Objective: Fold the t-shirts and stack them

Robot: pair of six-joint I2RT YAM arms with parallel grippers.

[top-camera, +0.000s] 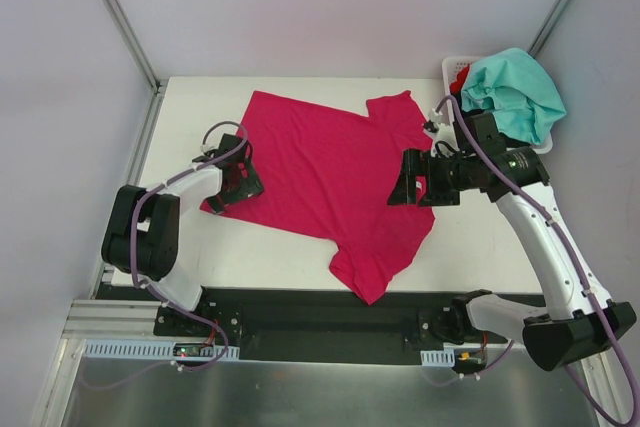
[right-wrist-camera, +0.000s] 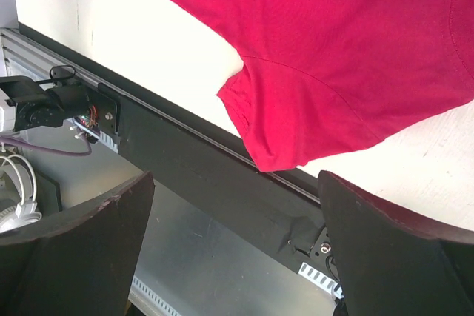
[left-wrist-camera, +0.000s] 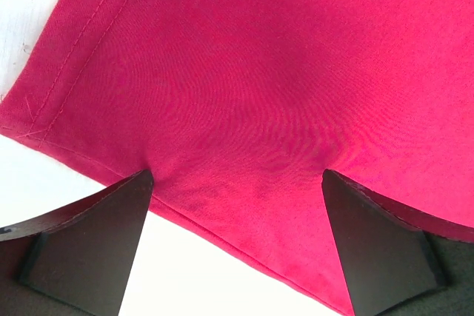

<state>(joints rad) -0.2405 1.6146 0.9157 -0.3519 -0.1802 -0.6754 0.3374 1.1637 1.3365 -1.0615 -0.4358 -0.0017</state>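
Observation:
A large magenta-pink t-shirt (top-camera: 330, 177) lies spread flat on the white table (top-camera: 480, 247), one sleeve reaching toward the near edge. My left gripper (top-camera: 240, 182) stands open low over the shirt's left hem corner. In the left wrist view the pink cloth (left-wrist-camera: 281, 86) fills the frame, and the hem edge runs between the spread fingers (left-wrist-camera: 89, 242); nothing is gripped. My right gripper (top-camera: 412, 190) hovers open above the shirt's right side. In the right wrist view the shirt (right-wrist-camera: 333, 49) and its near sleeve (right-wrist-camera: 289, 123) show beyond the empty gripper (right-wrist-camera: 235, 177). A teal-mint t-shirt (top-camera: 515, 92) and a red one (top-camera: 460, 77) sit in the basket.
The white plastic basket (top-camera: 450, 69) stands at the table's far right corner, behind my right arm. A black rail (top-camera: 330, 322) runs along the near edge, with the arm bases on it. Metal frame posts rise at the far left (top-camera: 120, 17) and far right.

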